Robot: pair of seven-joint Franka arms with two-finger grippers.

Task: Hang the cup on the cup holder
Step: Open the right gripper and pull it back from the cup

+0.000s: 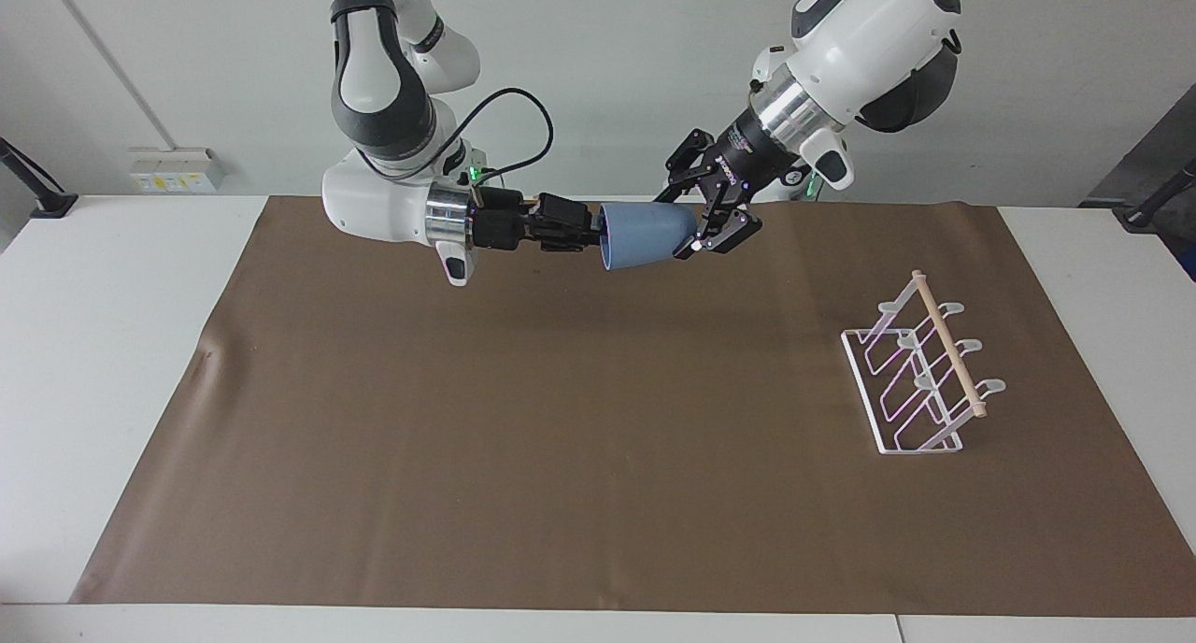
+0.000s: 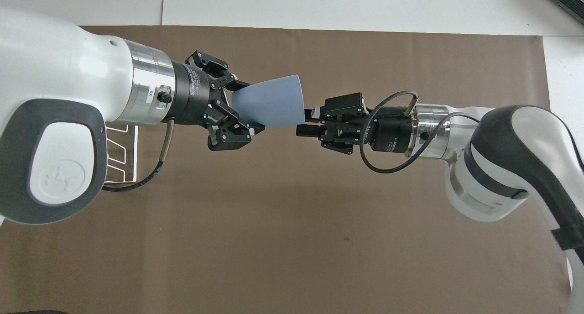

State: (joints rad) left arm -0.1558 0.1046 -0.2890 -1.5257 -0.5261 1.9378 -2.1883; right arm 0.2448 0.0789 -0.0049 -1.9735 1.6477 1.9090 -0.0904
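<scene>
Both arms are up over the brown mat (image 1: 523, 419) on the table (image 1: 103, 344), meeting tip to tip. The left tool (image 1: 703, 235) is clamped on the narrow base end of the cup (image 1: 645, 236), one finger on each side of it, and the light blue cup lies on its side in the air with its wide rim turned toward the right tool (image 1: 590, 235). In the overhead view the left tool (image 2: 244, 115) carries the cup (image 2: 271, 106) alone: the right tool (image 2: 305, 122) has its fingers parted, their tips just beside the rim with a sliver of mat showing between, so they grip nothing. One right fingertip (image 2: 303, 131) sits just below the rim's edge in that view. The cup holder (image 1: 920, 372) stands on the mat well apart from both tools, toward the left arm's end of the table, its wooden dowel on top and its wire loops bare. From overhead, only a corner of the cup holder (image 2: 121, 159) peeks out under the left arm.
</scene>
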